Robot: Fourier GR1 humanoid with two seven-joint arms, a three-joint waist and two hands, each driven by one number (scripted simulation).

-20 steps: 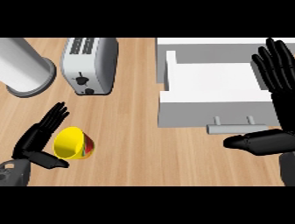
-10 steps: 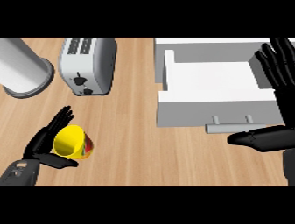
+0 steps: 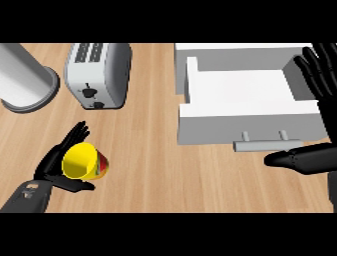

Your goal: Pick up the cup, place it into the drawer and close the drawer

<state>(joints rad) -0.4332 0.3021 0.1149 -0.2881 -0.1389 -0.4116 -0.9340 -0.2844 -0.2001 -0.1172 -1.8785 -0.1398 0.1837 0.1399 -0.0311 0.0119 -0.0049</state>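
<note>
Holding my left hand open beside the yellow cup, fingers still straight; right hand resting open, fingers up, beside the open drawer.

A wide strip of bare light wooden counter runs between the yellow cup at lower left and the open white drawer at upper right. The silver toaster and the tall grey metal cylinder stand well left of that strip. The open black right hand hangs over the drawer's right wall, its thumb just below the grey drawer handle
</note>
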